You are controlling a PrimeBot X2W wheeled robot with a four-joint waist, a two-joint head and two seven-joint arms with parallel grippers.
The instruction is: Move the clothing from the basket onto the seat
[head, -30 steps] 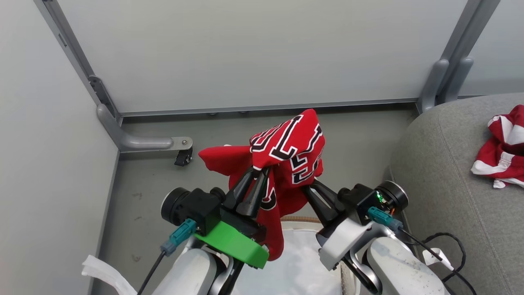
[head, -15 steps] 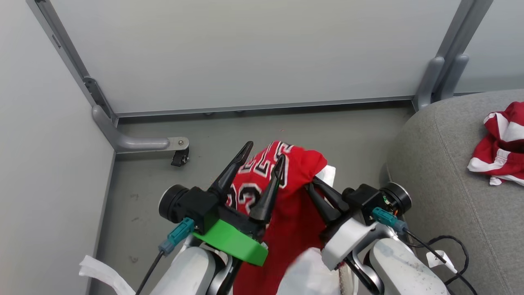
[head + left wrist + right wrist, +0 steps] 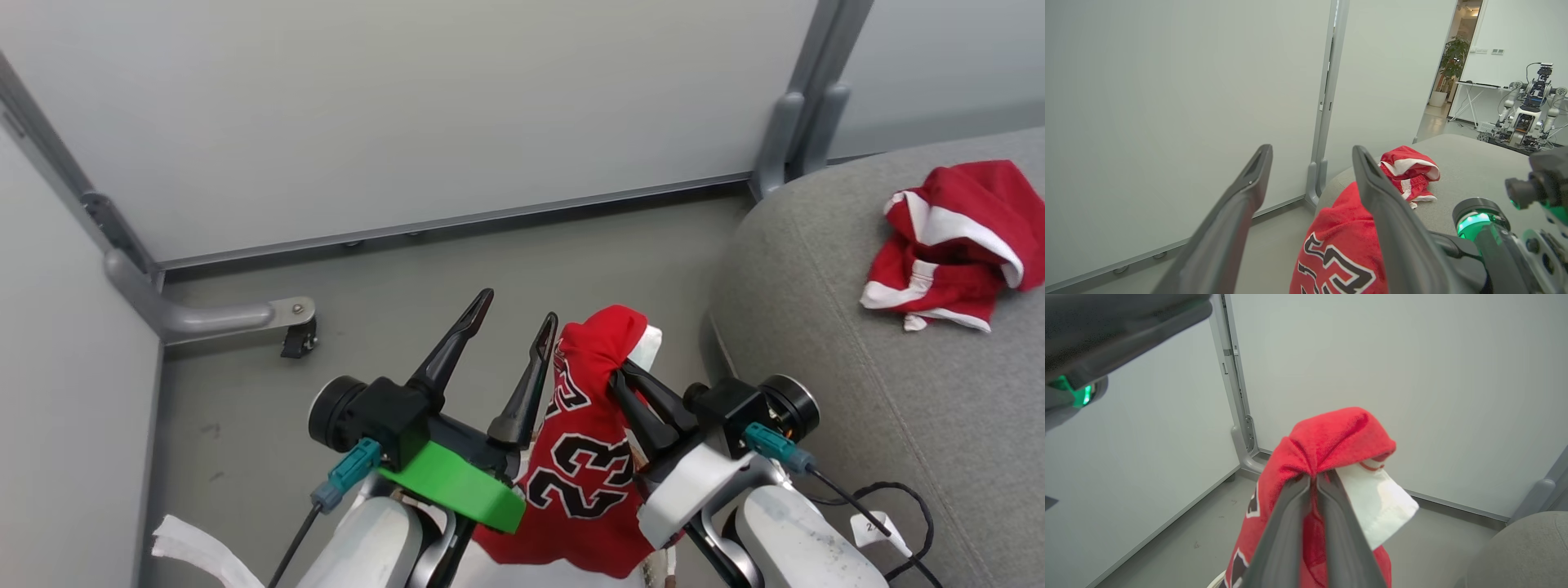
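Hold high beside the grey woven seat cushion (image 3: 824, 392), right gripper (image 3: 618, 374) pinching the red "23" jersey (image 3: 581, 469) (left gripper (image 3: 519, 307) gapes empty)

Pale partition panels (image 3: 408, 106) around us, grey floor (image 3: 457, 269) below.
We see grey metal posts (image 3: 808, 122) joining the panels, a bracing foot (image 3: 220, 317) on a small black caster (image 3: 295, 343), and, in the left wrist view, a potted plant (image 3: 1451, 61) beside a white table (image 3: 1478, 85) in a bright room beyond.
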